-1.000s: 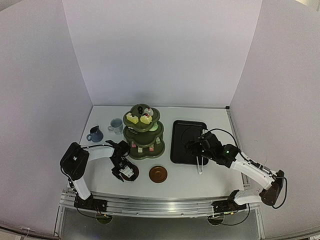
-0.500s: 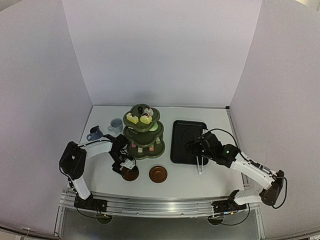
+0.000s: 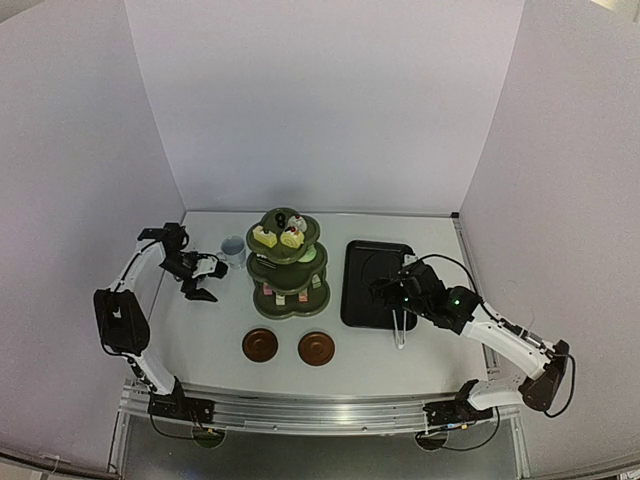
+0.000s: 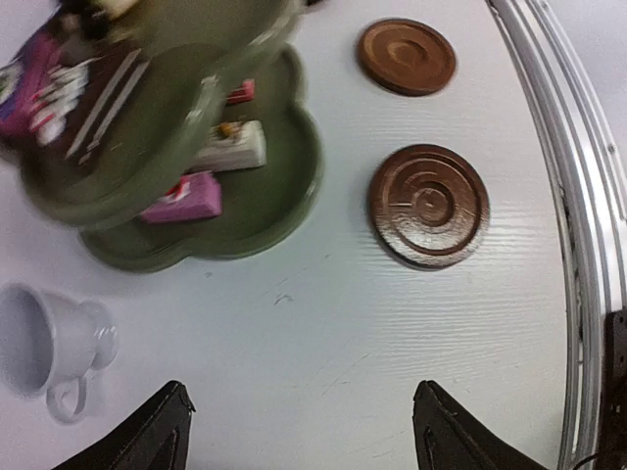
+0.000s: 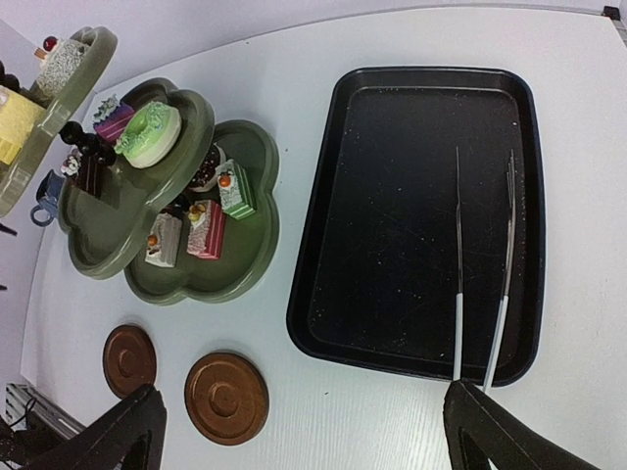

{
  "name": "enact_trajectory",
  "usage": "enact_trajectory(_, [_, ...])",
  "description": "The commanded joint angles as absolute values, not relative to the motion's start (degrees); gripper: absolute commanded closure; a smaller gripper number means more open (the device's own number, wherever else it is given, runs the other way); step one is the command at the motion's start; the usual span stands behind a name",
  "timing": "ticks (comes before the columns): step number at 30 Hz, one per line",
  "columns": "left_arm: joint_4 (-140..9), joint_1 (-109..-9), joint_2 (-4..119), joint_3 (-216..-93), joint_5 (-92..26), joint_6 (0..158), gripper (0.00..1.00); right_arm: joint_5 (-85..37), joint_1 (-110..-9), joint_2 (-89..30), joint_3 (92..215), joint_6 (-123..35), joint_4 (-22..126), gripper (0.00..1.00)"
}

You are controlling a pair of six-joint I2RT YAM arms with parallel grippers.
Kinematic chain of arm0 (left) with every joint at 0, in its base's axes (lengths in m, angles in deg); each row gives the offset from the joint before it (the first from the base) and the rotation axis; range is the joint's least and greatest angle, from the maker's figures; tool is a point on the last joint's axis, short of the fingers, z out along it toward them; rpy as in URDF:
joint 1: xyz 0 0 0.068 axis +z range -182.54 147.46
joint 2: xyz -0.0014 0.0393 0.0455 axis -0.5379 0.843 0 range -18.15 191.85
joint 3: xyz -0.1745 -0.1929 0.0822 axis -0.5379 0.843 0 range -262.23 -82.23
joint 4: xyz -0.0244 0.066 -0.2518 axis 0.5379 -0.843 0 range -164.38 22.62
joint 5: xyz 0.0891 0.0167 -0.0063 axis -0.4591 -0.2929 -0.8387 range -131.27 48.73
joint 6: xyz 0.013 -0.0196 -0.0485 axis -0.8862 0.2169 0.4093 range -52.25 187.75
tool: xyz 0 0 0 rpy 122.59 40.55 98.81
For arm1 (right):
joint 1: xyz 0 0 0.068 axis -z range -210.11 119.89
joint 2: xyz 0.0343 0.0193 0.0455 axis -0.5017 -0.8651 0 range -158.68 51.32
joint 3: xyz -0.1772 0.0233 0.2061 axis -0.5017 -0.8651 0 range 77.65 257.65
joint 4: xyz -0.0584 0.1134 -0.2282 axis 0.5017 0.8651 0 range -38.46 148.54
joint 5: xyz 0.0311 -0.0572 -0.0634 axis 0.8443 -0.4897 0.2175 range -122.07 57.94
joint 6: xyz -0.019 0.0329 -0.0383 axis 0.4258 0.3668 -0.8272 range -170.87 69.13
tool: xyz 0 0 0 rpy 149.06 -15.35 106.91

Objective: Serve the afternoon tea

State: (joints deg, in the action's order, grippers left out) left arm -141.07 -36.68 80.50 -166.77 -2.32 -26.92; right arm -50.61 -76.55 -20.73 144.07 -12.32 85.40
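Observation:
The dark green three-tier stand (image 3: pixel 288 264) holds small colourful cakes (image 5: pixel 206 227) on all tiers. Two brown saucers (image 3: pixel 260 345) (image 3: pixel 317 348) lie side by side in front of it. The pale mug (image 3: pixel 232 250) stands left of the stand. The dark blue mug (image 5: pixel 44 196) peeks out behind a tier in the right wrist view; from above my left arm hides it. My left gripper (image 3: pixel 200 283) is open and empty, hovering left of the stand near the mugs. My right gripper (image 3: pixel 384 295) is open and empty above the near edge of the black tray.
The black tray (image 3: pixel 377 270) lies right of the stand, with metal tongs (image 5: pixel 480 284) on it, their handles sticking out over its near edge. White walls stand at the left, back and right. A metal rail (image 4: pixel 578 196) runs along the table's near edge.

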Motion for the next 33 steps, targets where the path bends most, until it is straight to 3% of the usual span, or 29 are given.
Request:
enact_trajectory(1, [-144.9,-27.8,86.7,-175.4,5.5,-19.0,0.22,-52.0,-77.0,-20.5,146.4,-13.8,84.8,0.04])
enact_trajectory(4, [-122.2,-26.7,88.2,-174.8,2.7,0.0,0.22,-52.1,-77.0,-20.3,146.5,-13.9,84.8,0.04])
enact_trajectory(7, [-107.0,-27.7,89.5,-172.5,-2.7,6.8,0.18,-52.0,-77.0,-20.0,146.6,-13.8,84.9,0.04])
enact_trajectory(16, [-116.9,-28.6,106.8,-191.7,-8.1,5.9,0.19,-52.3,-77.0,-17.1,145.1,-10.9,85.2,0.04])
enact_trajectory(26, [-115.6,-31.2,110.0,-191.4,-11.5,2.7,0.25,-52.4,-77.0,-16.2,144.6,-9.3,85.9,0.04])
enact_trajectory(33, [-115.5,-31.9,111.7,-191.1,-12.9,1.9,0.44,-52.9,-77.0,-16.2,144.8,-9.1,86.2,0.04])
